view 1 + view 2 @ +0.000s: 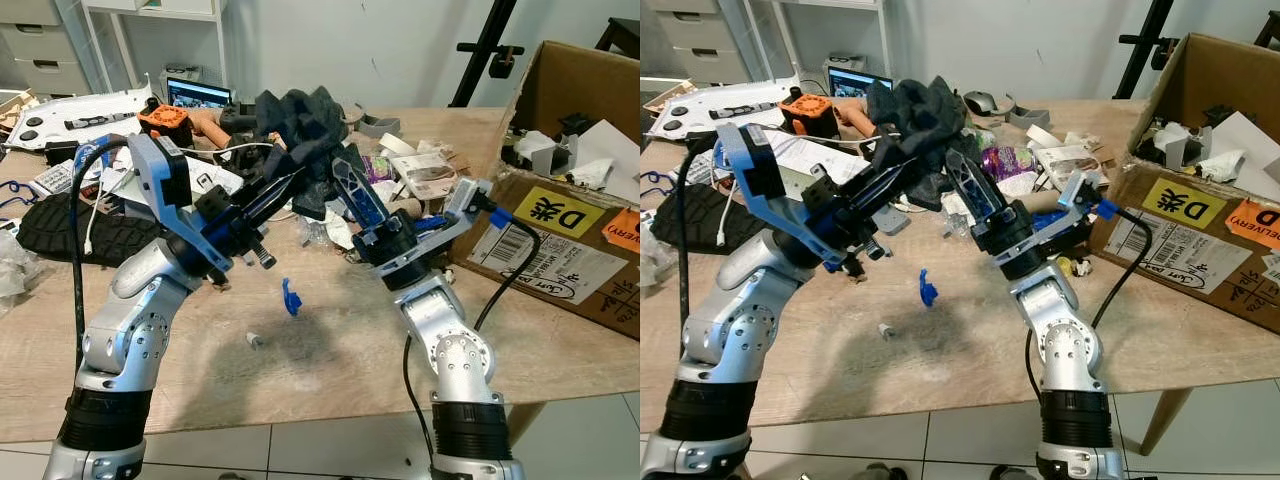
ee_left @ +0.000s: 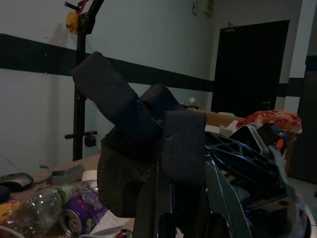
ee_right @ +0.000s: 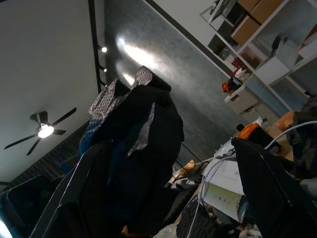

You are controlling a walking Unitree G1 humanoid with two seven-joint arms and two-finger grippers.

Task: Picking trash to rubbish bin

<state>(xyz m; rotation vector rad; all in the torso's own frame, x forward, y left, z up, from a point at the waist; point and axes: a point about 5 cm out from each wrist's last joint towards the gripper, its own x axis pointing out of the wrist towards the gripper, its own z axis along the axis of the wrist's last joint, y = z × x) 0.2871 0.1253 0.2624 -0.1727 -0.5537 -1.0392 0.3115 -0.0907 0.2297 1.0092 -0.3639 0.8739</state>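
A brown cardboard box (image 1: 560,225) with a yellow "D" label and an orange "DELIVERY" sticker flanked the cluttered wooden table (image 1: 330,350), where the left gripper (image 1: 290,180) alone clamped a crumpled dark foam wad (image 1: 300,125) raised above a purple can (image 1: 1005,160).

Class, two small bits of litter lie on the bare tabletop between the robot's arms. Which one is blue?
The small blue plastic scrap, farther from the table's front edge; the tiny pale scrap lies nearer that edge.
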